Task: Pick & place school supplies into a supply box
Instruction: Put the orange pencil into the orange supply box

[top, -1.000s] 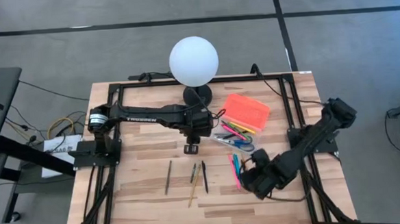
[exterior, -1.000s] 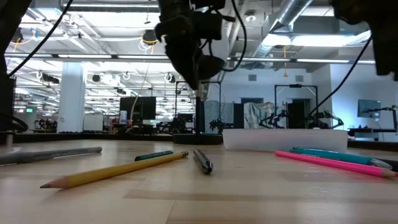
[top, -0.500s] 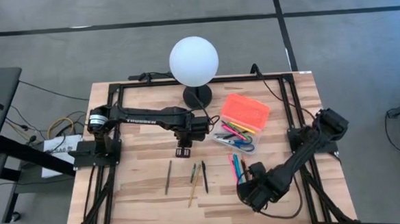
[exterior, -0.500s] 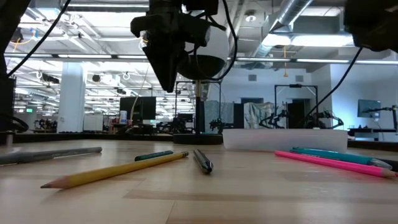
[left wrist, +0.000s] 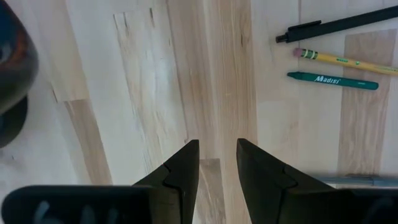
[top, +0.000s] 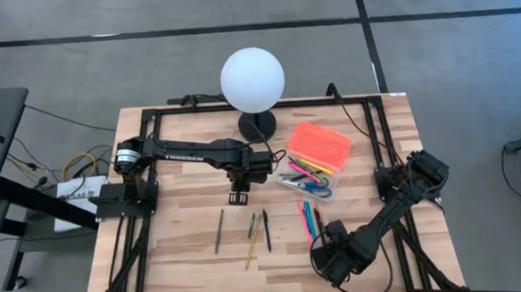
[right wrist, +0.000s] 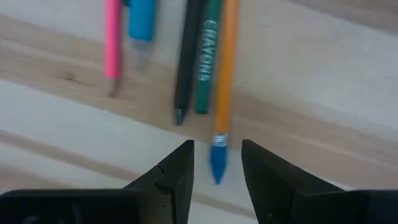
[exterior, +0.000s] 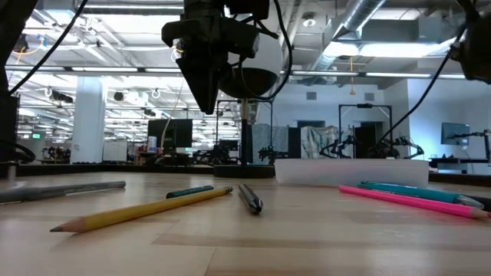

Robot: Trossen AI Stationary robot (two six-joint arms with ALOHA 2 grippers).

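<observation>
The supply box stands at the table's far right with its orange lid [top: 321, 143] open; its clear base [top: 308, 175] holds blue-handled scissors and several pens. A pink pencil [right wrist: 112, 43], blue marker [right wrist: 142, 25], black pencil [right wrist: 186, 56], green crayon [right wrist: 208, 56] and orange pencil [right wrist: 225, 68] lie side by side on the wood. My right gripper [right wrist: 217, 149] hangs open above them, its fingers either side of the orange pencil's blue end [right wrist: 217, 165]. My left gripper [left wrist: 217, 146] is open over bare wood [top: 238, 198], pointing down. Several more pens and pencils [top: 252, 234] lie near it.
A white globe lamp [top: 252, 78] on a black foot stands at the far middle, just behind my left arm. A black frame [top: 139, 215] runs along the table's edges. Bare wood lies toward the near left corner [top: 177, 267].
My right gripper has moved toward the table's near edge and down, ending low over the near ends of the pink, blue, black, green and orange pens. My left gripper has tipped until it points straight down. Nothing on the table has moved.
</observation>
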